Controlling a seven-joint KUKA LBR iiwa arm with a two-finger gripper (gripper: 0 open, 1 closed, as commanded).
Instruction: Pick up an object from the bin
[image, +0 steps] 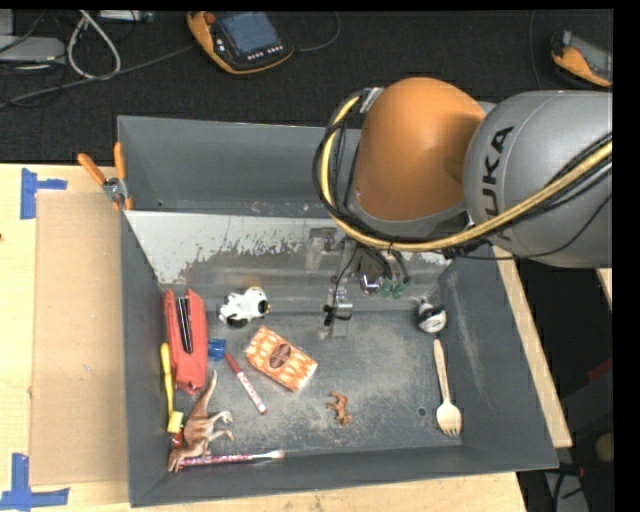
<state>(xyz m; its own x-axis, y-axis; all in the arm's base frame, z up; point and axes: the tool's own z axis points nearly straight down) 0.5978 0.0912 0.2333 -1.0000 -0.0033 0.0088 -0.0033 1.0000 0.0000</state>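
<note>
Whether the jaws are spread or pressed together, I cannot tell. They hang above the grey metal bin's (385, 365) bare floor, so closing here would likely miss the flat orange patterned packet (281, 360) nearby.

Grey arm (545, 180) reaching in from right, orange-covered wrist (415, 150), pincer (335, 312) pointing down beneath it

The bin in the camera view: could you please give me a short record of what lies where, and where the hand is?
container: grey metal bin
hand: low over bare floor near the bin's middle
left of hand: black-and-white toy cow
below-left of hand: orange snack packet
right of hand: small round black-and-white thing
left wall: red stapler, tan toy dinosaur
right side: wooden fork
front: small brown toy animal
</note>
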